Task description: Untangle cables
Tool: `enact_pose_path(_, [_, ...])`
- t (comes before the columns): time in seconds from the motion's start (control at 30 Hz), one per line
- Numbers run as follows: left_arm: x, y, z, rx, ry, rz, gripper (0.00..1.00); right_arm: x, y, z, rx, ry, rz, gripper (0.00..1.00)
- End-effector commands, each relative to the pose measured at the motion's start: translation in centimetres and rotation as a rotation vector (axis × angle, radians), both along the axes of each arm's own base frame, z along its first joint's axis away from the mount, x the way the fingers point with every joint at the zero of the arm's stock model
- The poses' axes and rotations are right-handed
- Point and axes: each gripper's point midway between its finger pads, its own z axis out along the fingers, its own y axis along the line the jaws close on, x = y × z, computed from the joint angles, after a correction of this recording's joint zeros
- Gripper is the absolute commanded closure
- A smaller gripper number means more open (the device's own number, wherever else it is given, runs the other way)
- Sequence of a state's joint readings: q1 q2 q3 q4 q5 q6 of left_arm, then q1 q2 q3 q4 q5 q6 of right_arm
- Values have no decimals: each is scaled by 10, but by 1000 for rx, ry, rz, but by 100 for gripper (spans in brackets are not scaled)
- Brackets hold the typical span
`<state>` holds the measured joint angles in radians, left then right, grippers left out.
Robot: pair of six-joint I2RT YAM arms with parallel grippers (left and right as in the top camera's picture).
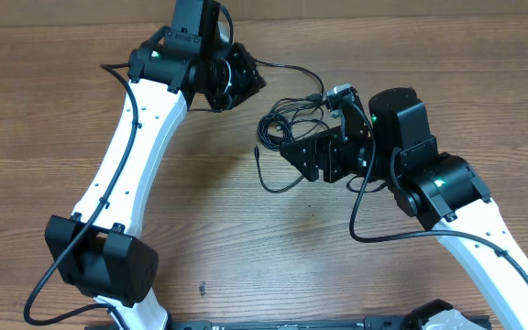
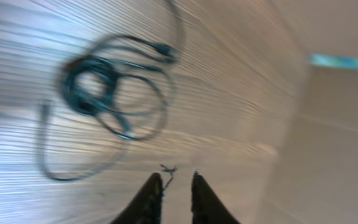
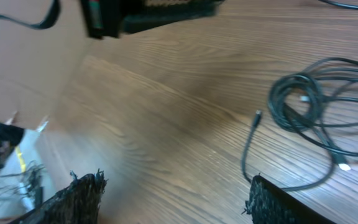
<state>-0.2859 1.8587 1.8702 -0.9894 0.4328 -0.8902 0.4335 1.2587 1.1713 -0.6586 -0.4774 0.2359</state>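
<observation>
- A wooden table [image 1: 246,247] with brown grain carried everything in view.
- A pale tan board [image 1: 411,7] stood along the table's far edge. In the left wrist view it showed as a plain beige panel [image 2: 328,137].
- A short teal strip [image 2: 344,61] lay across that panel, blurred.
- A small dark speck [image 1: 202,290] sat on the bare wood near the front edge, left of the middle.
- A white part of the right arm showed at the front right corner.
</observation>
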Motion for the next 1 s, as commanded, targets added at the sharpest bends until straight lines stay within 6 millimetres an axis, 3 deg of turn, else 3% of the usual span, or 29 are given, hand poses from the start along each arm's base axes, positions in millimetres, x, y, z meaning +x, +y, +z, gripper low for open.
enact_pose_path(0.0, [13, 61, -9, 321, -71, 171, 47, 13, -16, -6, -75, -19, -98, 24])
enact_pose_path(0.1, [10, 75, -25, 430, -35, 200, 37, 19, -24, -9, -112, -34, -143, 21])
enact_pose_path(0.27, [15, 71, -68, 467, 56, 163, 37, 22, -27, -10, -128, -43, -161, 21])
enact_pose_path(0.37, [17, 64, -102, 481, 122, 105, 37, 23, -28, -10, -134, -46, -169, 20])
enact_pose_path(0.47, [21, 59, -136, 513, 164, 55, 45, 25, -31, -11, -144, -50, -182, 20])
enact_pose_path(0.63, [26, 34, -189, 544, 191, -13, 44, 25, -32, -12, -151, -47, -186, 20])
enact_pose_path(0.77, [29, 18, -205, 545, 177, -40, 44, 24, -32, -13, -154, -42, -185, 19])
enact_pose_path(0.97, [36, 3, -207, 599, 95, -83, 38, 26, -31, -21, -165, -22, -184, 18])
